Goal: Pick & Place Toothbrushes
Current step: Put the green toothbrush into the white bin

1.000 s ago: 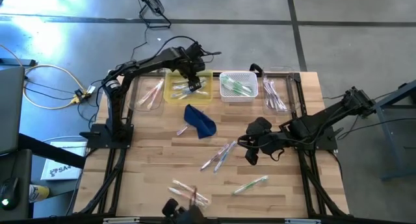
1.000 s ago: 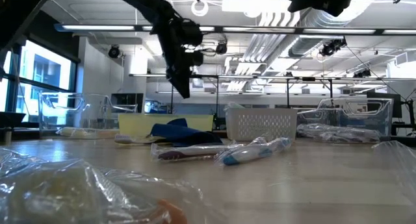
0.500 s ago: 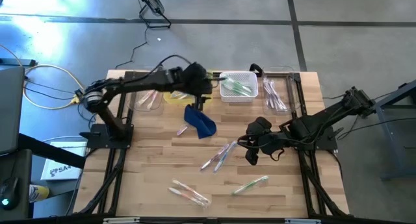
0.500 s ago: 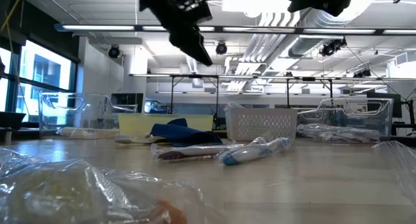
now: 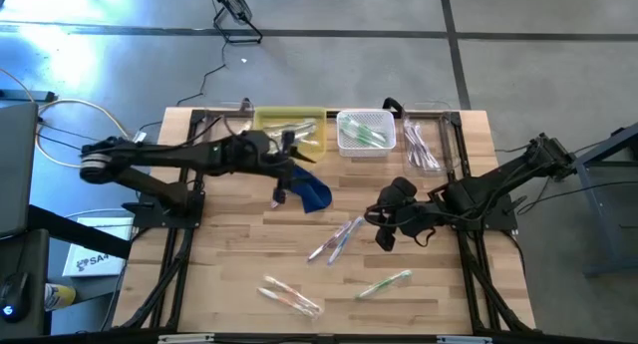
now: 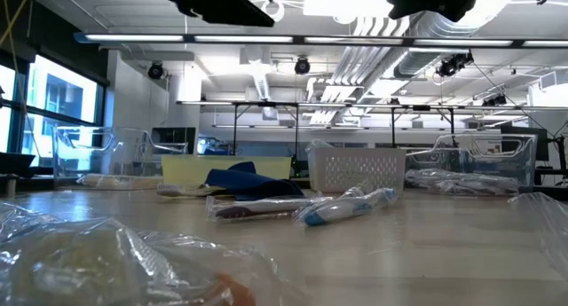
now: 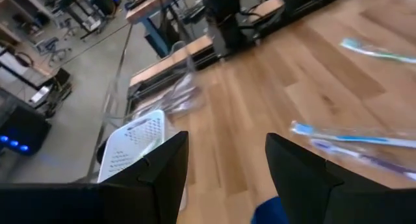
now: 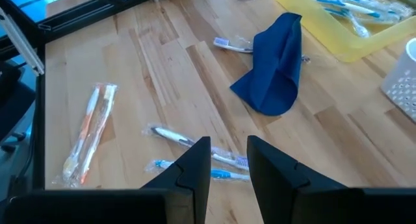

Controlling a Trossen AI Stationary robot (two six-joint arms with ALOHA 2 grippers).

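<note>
I see my left gripper (image 5: 290, 153) spread empty above the blue pouch (image 5: 308, 185); right gripper (image 5: 383, 228), narrowly parted, holds nothing mid-table.

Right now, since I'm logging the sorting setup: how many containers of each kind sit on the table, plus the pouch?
Clear bins: 2
Yellow tray: 1
White basket: 1
Blue pouch: 1
Total: 5

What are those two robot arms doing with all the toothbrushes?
They are sorting wrapped toothbrushes into bins at the back of the table. Right now the left gripper is open and empty, above the blue pouch near the yellow bin. The right gripper waits over the middle of the table, holding nothing. Several toothbrushes are not yet put away.
</note>
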